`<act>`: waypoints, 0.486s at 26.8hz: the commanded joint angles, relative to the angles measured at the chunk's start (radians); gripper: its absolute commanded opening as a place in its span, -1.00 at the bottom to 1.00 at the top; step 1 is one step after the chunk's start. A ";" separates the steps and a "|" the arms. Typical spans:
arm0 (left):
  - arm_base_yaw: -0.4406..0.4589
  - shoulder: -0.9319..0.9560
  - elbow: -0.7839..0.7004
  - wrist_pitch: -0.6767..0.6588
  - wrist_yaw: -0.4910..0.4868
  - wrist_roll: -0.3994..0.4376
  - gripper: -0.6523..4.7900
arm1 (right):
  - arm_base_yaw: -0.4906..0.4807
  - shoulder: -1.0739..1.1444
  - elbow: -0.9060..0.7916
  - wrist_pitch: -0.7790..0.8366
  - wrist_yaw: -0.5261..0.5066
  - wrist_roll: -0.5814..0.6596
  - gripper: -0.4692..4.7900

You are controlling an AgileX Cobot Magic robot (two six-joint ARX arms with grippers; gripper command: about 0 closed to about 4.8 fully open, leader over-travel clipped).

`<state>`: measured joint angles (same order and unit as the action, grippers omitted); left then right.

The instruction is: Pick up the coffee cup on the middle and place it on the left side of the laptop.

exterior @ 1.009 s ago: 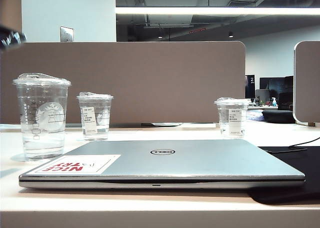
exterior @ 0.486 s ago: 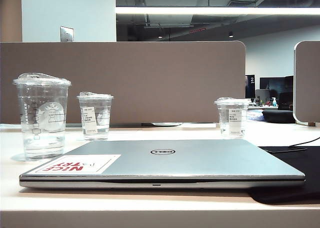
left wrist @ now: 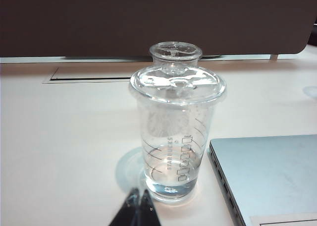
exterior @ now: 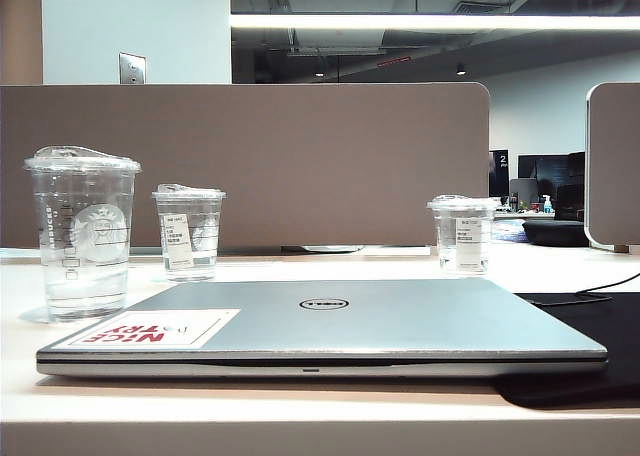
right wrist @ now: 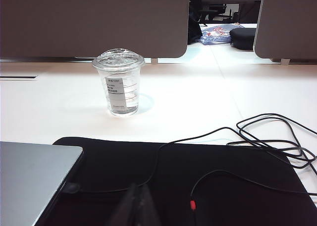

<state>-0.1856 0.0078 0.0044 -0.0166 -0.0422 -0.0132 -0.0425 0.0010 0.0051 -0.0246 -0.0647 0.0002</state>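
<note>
Left wrist view shows coffee cup [left wrist: 177, 137] upright beside laptop [left wrist: 270, 174], so both closed grippers, left gripper [left wrist: 138, 198] and right gripper [right wrist: 138, 191], should hold back clear.

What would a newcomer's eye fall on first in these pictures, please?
The closed silver laptop fills the front of the table, a red-and-white sticker on its lid. At its left stands the tall coffee cup, with two shorter cups behind. Both wrist views show shut fingers held clear.
</note>
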 commanded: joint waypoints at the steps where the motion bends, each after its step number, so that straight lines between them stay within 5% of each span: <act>1: 0.002 0.001 0.003 0.017 0.003 0.008 -0.78 | -0.001 -0.002 -0.004 0.018 -0.001 -0.001 -0.84; 13: 0.000 -0.004 0.003 0.010 0.001 0.005 -0.78 | -0.004 -0.002 -0.004 0.018 -0.001 0.000 -0.84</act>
<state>-0.1864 0.0040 0.0044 -0.0143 -0.0422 -0.0120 -0.0437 0.0010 0.0051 -0.0246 -0.0650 0.0002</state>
